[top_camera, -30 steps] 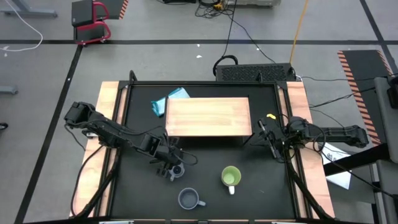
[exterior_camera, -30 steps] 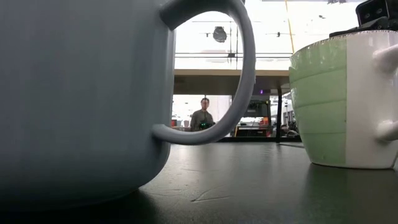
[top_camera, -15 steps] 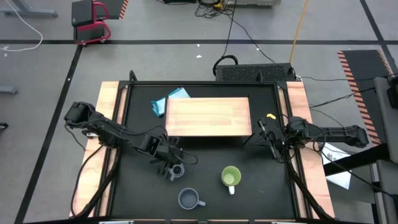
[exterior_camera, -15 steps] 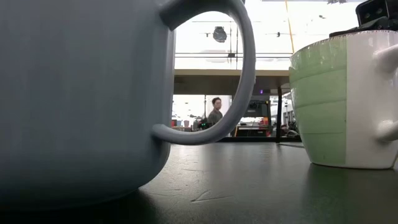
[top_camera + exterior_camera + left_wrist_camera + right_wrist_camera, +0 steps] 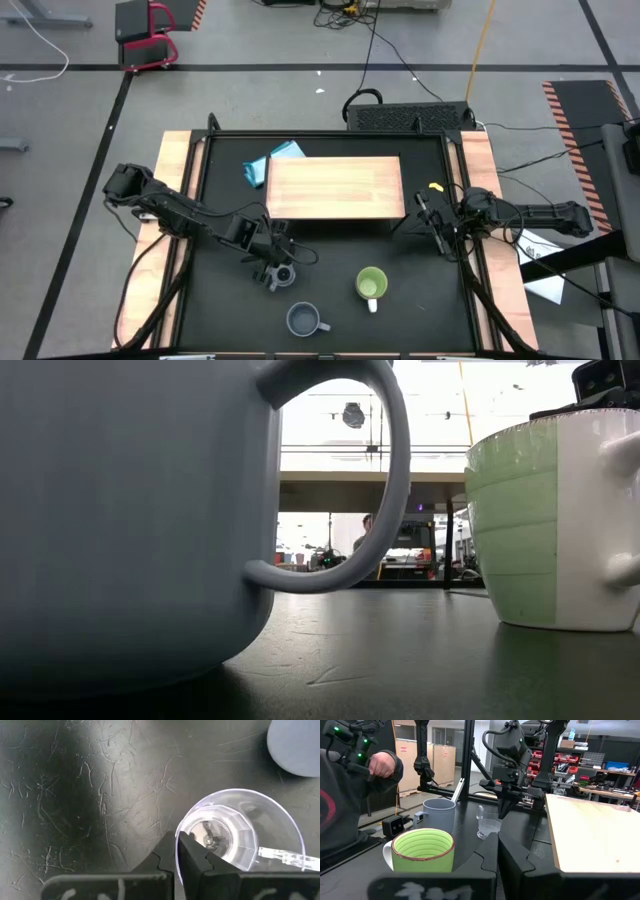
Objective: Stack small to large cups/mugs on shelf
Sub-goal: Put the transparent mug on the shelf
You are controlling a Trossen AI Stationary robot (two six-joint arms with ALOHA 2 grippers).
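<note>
The small clear glass cup (image 5: pixel 225 832) (image 5: pixel 288 272) stands upright on the black table, near and left of the wooden shelf (image 5: pixel 335 187). My left gripper (image 5: pixel 178 851) (image 5: pixel 276 270) is shut on it, slanting down. The grey-blue mug (image 5: pixel 303 320) (image 5: pixel 120 520) stands by the near edge, and the green mug (image 5: pixel 371 284) (image 5: pixel 422 851) with a white handle stands to its right. My right gripper (image 5: pixel 497 855) (image 5: pixel 428 214) waits shut by the shelf's right end, level and touching nothing. My left gripper pinches the glass cup's rim (image 5: pixel 177 838) on the side toward the shelf. One finger (image 5: pixel 196 857) is inside the cup and the other (image 5: pixel 164 857) is outside. The fingers slant down from above and from the left. The cup stands upright with its base on the table.
A blue cloth (image 5: pixel 272 160) lies at the shelf's far left corner. A small yellow object (image 5: pixel 435 187) sits near the shelf's right end. A person's hand (image 5: pixel 382 765) shows beyond the table's near edge. Bare black table (image 5: pixel 225 300) stretches left of the mugs.
My left gripper has stayed in place over the glass cup and has shut on its rim. The cup has not moved. In the room behind, a person has walked toward the right.
</note>
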